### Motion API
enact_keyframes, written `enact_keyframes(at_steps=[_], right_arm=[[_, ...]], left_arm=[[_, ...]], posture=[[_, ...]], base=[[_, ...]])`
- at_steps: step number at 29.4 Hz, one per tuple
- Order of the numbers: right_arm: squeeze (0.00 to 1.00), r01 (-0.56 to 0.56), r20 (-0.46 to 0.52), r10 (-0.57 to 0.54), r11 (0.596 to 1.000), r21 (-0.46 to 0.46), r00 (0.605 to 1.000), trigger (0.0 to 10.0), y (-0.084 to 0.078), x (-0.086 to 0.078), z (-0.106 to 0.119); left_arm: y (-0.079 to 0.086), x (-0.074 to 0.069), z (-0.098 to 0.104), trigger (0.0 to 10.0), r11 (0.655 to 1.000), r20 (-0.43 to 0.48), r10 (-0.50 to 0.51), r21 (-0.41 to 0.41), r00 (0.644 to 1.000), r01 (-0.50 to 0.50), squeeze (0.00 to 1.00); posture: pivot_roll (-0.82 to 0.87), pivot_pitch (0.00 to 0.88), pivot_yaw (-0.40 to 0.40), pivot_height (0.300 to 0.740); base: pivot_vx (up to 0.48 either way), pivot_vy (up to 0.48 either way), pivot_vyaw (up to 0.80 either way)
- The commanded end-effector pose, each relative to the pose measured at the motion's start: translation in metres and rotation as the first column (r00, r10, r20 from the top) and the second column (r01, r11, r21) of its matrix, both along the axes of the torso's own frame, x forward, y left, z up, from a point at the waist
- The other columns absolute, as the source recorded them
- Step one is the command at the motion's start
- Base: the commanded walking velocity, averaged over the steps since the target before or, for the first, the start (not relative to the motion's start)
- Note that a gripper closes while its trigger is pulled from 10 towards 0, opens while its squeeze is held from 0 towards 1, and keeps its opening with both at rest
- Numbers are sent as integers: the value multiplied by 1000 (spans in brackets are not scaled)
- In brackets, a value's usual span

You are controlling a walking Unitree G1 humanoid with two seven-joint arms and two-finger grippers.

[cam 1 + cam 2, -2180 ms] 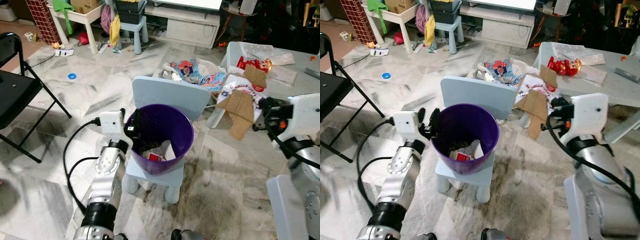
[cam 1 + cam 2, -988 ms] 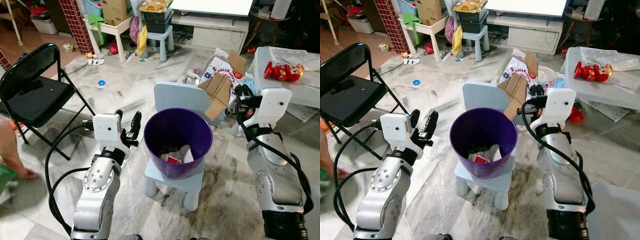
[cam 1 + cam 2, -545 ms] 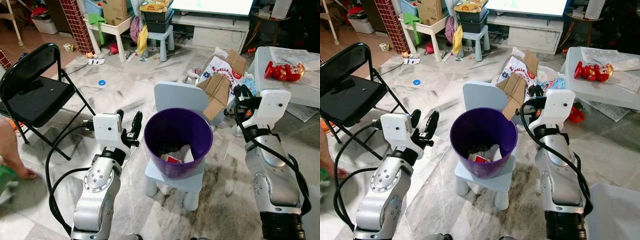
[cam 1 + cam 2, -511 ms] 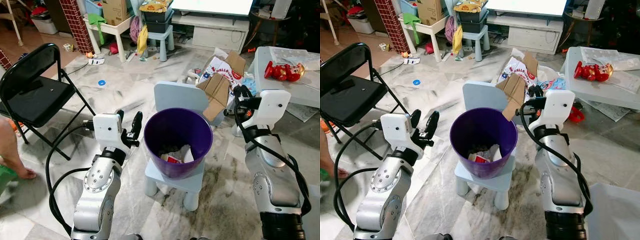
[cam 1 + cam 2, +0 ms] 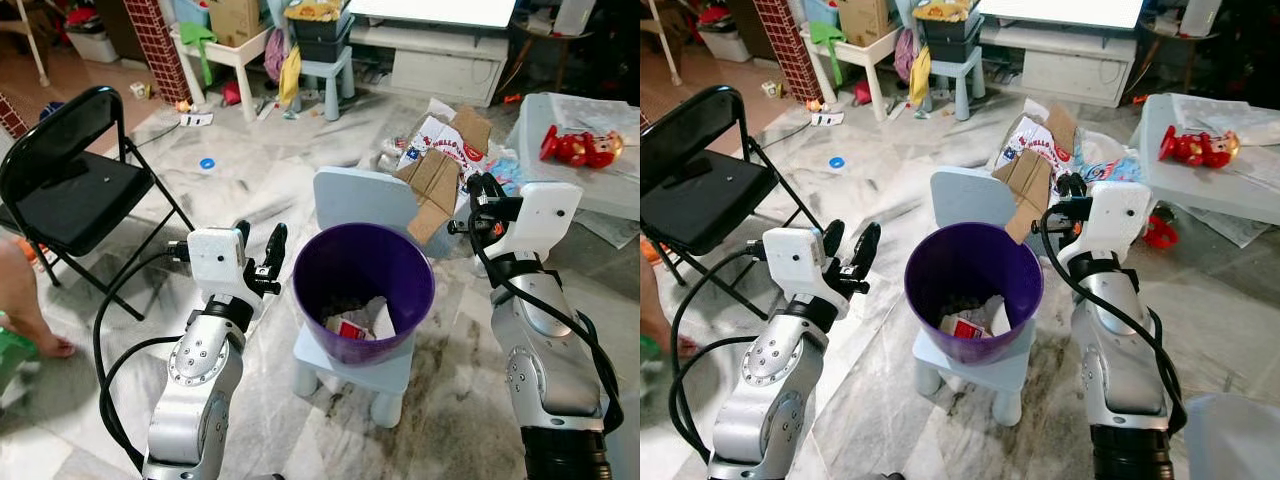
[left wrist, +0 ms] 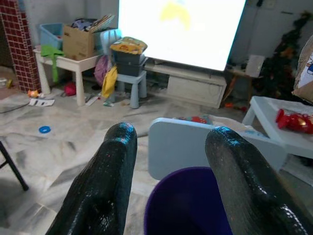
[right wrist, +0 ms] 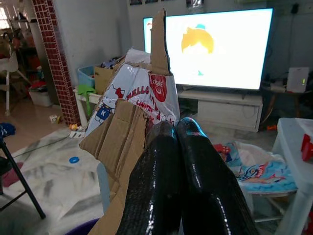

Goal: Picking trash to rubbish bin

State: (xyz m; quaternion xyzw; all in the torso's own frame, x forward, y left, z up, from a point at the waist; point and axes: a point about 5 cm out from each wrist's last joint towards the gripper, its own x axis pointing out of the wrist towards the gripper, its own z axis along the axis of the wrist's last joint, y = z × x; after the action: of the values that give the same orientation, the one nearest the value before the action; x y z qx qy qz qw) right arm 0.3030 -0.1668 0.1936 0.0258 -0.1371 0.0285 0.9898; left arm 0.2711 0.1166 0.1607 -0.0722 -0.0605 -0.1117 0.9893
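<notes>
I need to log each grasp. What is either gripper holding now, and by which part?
The right gripper is shut on the flattened cardboard box, pinching its edge nearest the gripper. The left gripper is open beside the purple bin, holding nothing.

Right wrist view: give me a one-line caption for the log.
Right gripper shut on a flattened cardboard box, held up in front of a lit TV.

Left tool [image 6: 168, 161] gapes beside purple bin [image 6: 188, 205], blue chair [image 6: 195, 144] behind.
</notes>
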Motion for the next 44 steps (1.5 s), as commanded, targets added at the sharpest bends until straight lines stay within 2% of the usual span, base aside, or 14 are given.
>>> enact_keyframes(at_steps=[1, 17, 20, 22, 24, 35, 37, 40, 44], right_arm=[[0, -10, 16, 10, 1000, -8, 1000, 0, 2, -2, 3], [0, -5, 16, 5, 1000, -15, 1000, 0, 0, -3, 2], [0, -5, 16, 5, 1000, -16, 1000, 0, 0, -3, 3], [0, -6, 16, 6, 1000, -17, 1000, 0, 0, -3, 3], [0, -6, 17, 6, 1000, -20, 1000, 0, 0, -3, 3], [0, -24, 7, 25, 999, -44, 1000, 0, -1, -4, 2], [0, -62, -27, 60, 994, -95, 998, 0, 0, -6, -5], [0, -95, -78, 86, 988, -125, 993, 0, -2, -9, -13], [0, -167, -163, 151, 981, -93, 975, 0, -5, -19, -27]], left_arm=[[-1, -2, 1, 10000, 1000, 2, -8, 0, 1000, 8, 0], [-1, -3, -1, 10000, 1000, -7, -12, 5, 1000, 12, 0], [-2, -3, 0, 10000, 1000, -3, -13, -3, 1000, 13, 0], [-2, -3, 2, 10000, 999, 15, -15, -43, 1000, 16, 0], [-2, -2, -1, 10000, 1000, -20, -4, -18, 1000, 3, 0], [-4, -5, -6, 10000, 999, -36, -12, -42, 999, 11, 0], [-3, -7, -11, 10000, 999, -60, -9, -35, 998, 7, 0], [-2, -11, -16, 10000, 1000, -82, -10, -26, 997, 8, 0], [1, -18, -22, 10000, 1000, -108, -6, -20, 994, 4, 0]], posture=[[75, 117, 31, 740], [74, 117, 32, 740], [73, 115, 32, 740], [73, 114, 31, 740], [73, 114, 29, 740], [68, 117, 20, 740], [65, 121, 17, 740], [65, 125, 14, 740], [62, 132, 10, 740]], base=[[341, 0, 0], [342, 0, 0], [341, 0, 0], [345, 0, 0], [0, 0, 0], [0, 0, 0], [0, 0, 0], [0, 0, 0], [0, 0, 0]])
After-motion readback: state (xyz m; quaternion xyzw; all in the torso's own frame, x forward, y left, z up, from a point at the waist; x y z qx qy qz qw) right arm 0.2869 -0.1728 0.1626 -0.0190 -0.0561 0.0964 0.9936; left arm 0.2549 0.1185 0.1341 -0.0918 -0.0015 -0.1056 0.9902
